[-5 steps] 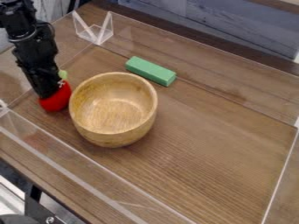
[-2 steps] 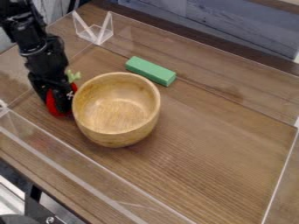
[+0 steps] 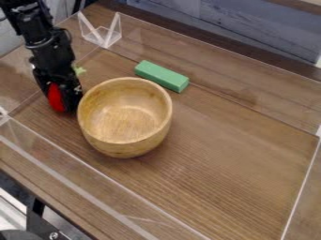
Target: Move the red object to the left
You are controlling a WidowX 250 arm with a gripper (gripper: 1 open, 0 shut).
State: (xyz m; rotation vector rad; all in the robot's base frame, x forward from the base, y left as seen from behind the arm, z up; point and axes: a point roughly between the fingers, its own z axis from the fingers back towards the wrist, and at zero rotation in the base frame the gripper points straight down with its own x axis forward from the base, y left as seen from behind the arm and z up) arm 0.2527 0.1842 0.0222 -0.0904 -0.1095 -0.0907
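While the black claw (image 3: 58, 94) stands closed, pointing straight down with a finger on either side of it, the small bright red rounded toy fruit (image 3: 54, 97) hangs just off the brown wooden table (image 3: 226, 159) at the far left of the scene, just beside the round light wooden bowl (image 3: 123, 115). The fruit is pinched: the jaws look closed on it rather than parted around it, though the fingers hide much of its surface, so how firmly the pads hold it cannot be told. The flat green rectangular block (image 3: 162, 75) lies well apart, beyond the bowl.

Judging from where the fruit sits, the pick looks under way, and the risk lies in the lift. If the grip on the fruit is in fact weak, a lift that is not cleanly vertical could work it loose, and a rounded toy like this would probably roll. A roll toward the bowl would stop against its wall, costing little, but a roll toward the clear plastic barrier (image 3: 38, 155) at the table's near edge could leave it hard to reach. A sideways swing of the arm, rather than a straight rise, could also knock the bowl's rim, since the claw stands very close to it, and shove the bowl across the table.
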